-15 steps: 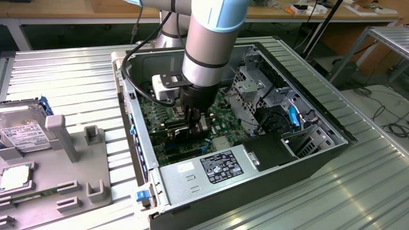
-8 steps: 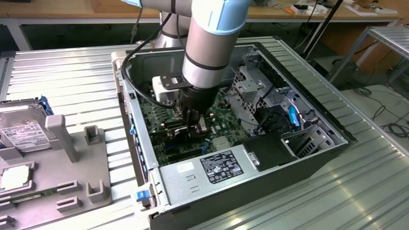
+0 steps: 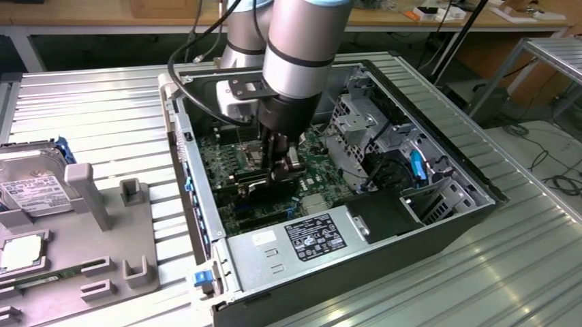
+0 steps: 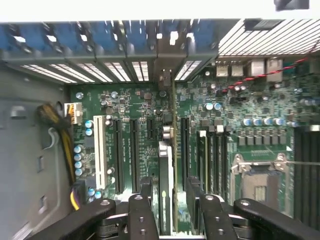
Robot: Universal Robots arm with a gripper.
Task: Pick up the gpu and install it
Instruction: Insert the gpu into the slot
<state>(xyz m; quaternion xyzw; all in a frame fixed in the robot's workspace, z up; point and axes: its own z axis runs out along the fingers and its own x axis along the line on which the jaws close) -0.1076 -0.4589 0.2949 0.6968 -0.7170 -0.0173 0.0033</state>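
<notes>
The gpu [image 4: 167,165] is seen edge-on in the wrist view, a thin dark card standing upright in a motherboard slot, its far end meeting the rear slot openings of the case [image 4: 165,70]. My gripper [image 4: 170,189] straddles it, open, with a small gap between each finger [image 4: 146,192] and the card. In the exterior view the gripper [image 3: 282,170] reaches down into the open computer case [image 3: 195,197], just above the dark gpu [image 3: 250,178] on the green motherboard [image 3: 218,160].
Inside the case are a power supply [image 3: 300,238], a metal drive cage [image 3: 355,122] and a CPU socket [image 4: 260,185]. On the exterior view's left, a grey fixture [image 3: 100,225] holds a hard drive [image 3: 32,187], a processor [image 3: 20,252] and a memory stick [image 3: 37,281].
</notes>
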